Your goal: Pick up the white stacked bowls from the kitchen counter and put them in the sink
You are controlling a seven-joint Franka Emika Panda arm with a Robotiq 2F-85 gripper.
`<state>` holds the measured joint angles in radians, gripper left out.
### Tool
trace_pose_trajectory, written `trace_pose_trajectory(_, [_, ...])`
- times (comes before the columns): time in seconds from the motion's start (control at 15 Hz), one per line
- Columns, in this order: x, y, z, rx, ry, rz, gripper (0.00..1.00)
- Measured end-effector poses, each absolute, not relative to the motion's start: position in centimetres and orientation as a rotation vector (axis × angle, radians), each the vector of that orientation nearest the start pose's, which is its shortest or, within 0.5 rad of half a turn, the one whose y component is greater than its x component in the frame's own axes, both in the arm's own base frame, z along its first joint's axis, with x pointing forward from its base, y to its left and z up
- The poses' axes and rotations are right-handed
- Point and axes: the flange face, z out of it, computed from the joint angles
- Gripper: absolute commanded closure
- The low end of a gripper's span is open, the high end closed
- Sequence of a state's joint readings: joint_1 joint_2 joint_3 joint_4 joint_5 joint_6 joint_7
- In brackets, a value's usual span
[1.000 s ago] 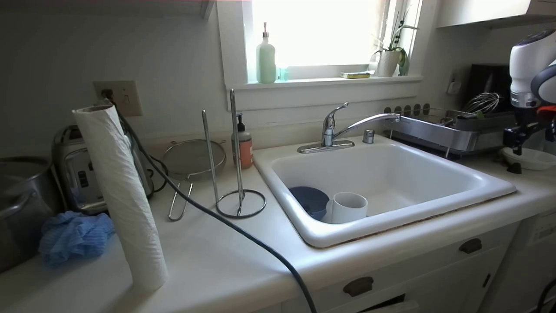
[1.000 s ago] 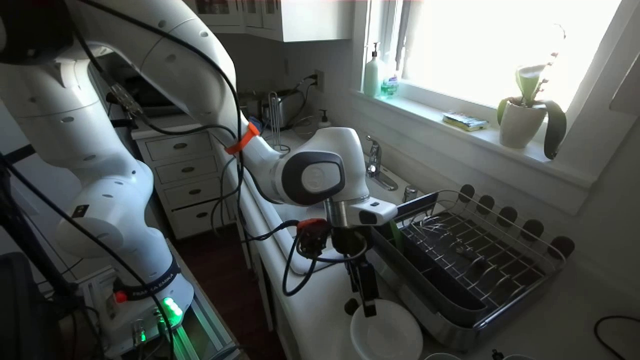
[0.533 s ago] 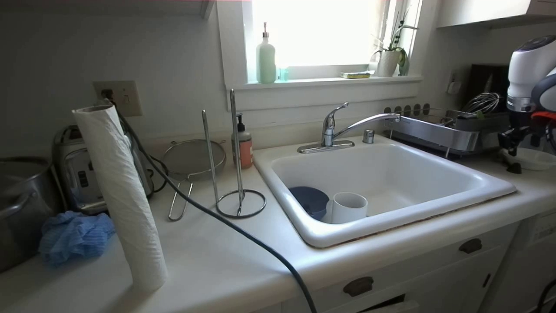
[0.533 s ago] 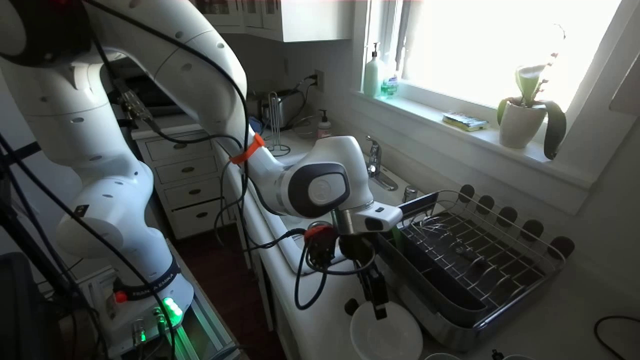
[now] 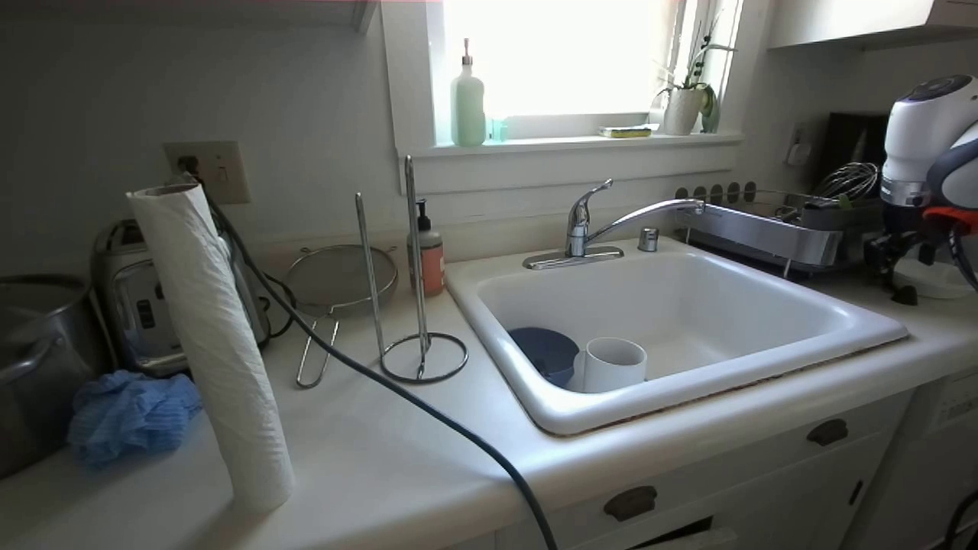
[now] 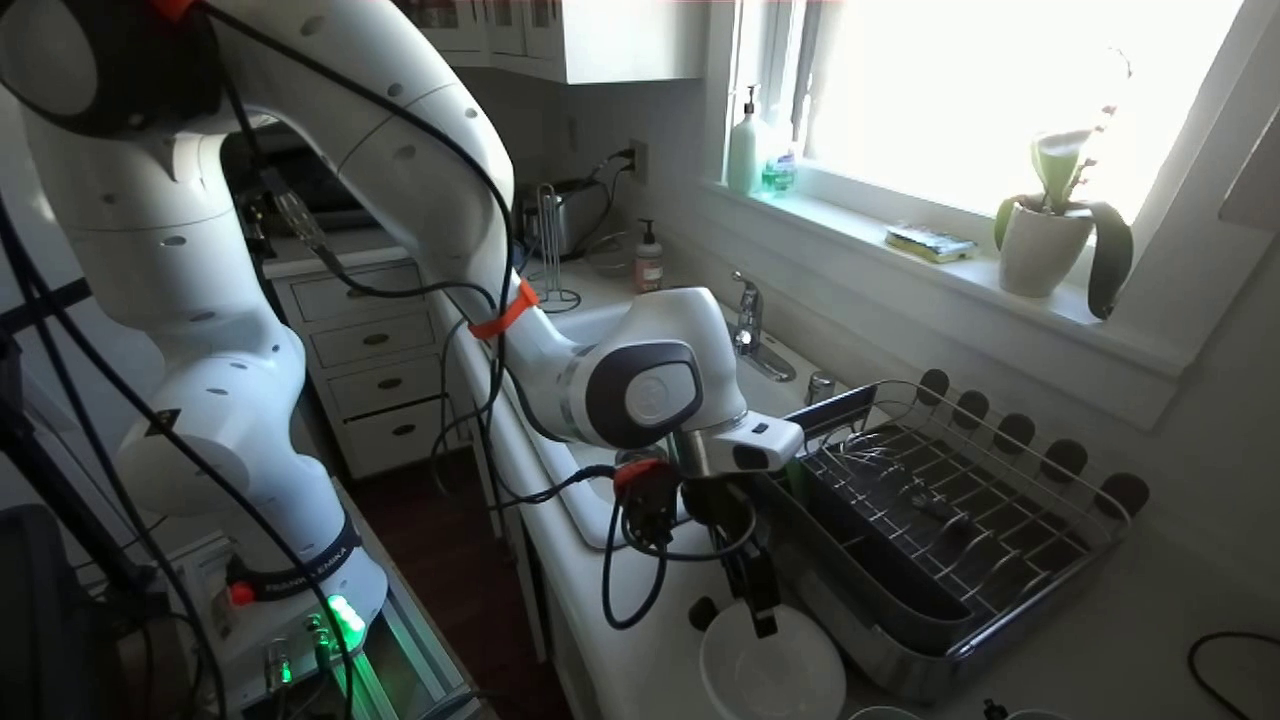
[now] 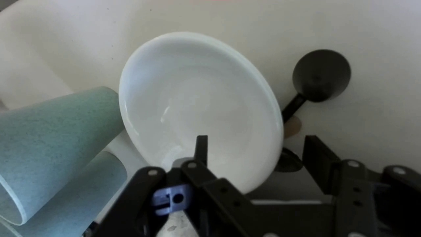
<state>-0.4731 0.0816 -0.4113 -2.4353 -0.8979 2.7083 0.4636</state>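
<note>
The white stacked bowls (image 7: 200,98) lie on the kitchen counter (image 7: 378,115), upright; from above only the top bowl shows, so the stack's depth is hidden. They also show in both exterior views (image 5: 941,281) (image 6: 775,670), beside the dish rack. My gripper (image 7: 256,144) is open and empty. In the wrist view one finger is over the bowl's inside and the other is outside its rim. In both exterior views the gripper (image 5: 905,263) (image 6: 752,600) is low over the bowl's sink-side edge. The white sink (image 5: 718,393) lies further along the counter.
A black spoon (image 7: 320,77) lies at the bowl's edge. Two pale green cups (image 7: 56,131) stand upright beside it. A metal dish rack (image 6: 920,530) stands close to the gripper. A dark blue bowl (image 5: 541,353) and white mug (image 5: 615,365) are in the sink; the faucet (image 5: 581,229) stands behind.
The arm has come down, and the gripper has moved lower and slightly toward the sink in an exterior view. Its fingers are now closer to the bowl's rim. The bowls have not moved.
</note>
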Motion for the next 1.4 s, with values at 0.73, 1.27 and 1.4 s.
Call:
trace_pose_trajectory(0.73, [33.5,-37.9,26.1,-3.508,0.985,-0.024,0.99])
trace_pose_trajectory(1.27, [33.5,-38.6,26.7,-3.518,0.952,-0.02,0.97])
trace_pose_trajectory(1.4, [33.3,-38.6,26.8,-3.511,0.952,-0.003,0.97])
